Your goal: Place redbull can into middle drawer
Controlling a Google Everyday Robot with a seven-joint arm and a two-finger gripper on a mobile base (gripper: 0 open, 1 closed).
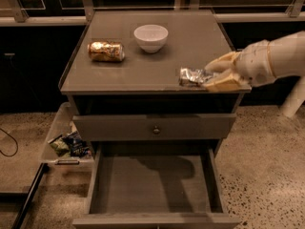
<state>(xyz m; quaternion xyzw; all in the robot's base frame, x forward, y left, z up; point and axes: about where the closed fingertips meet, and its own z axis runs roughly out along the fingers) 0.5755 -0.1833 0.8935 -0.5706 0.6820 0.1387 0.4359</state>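
Observation:
The redbull can, silver and shiny, lies sideways in my gripper, which is shut on it. The cream fingers hold the can just above the front right edge of the cabinet top. My white arm reaches in from the right. The middle drawer is pulled out wide open below, its flat bottom bare. It lies lower and to the left of the can. The drawer with the small round knob is shut above it.
A gold-brown can lies on its side at the left of the cabinet top. A white bowl stands at the back middle. A clear bin with snack bags sits on the floor at the cabinet's left.

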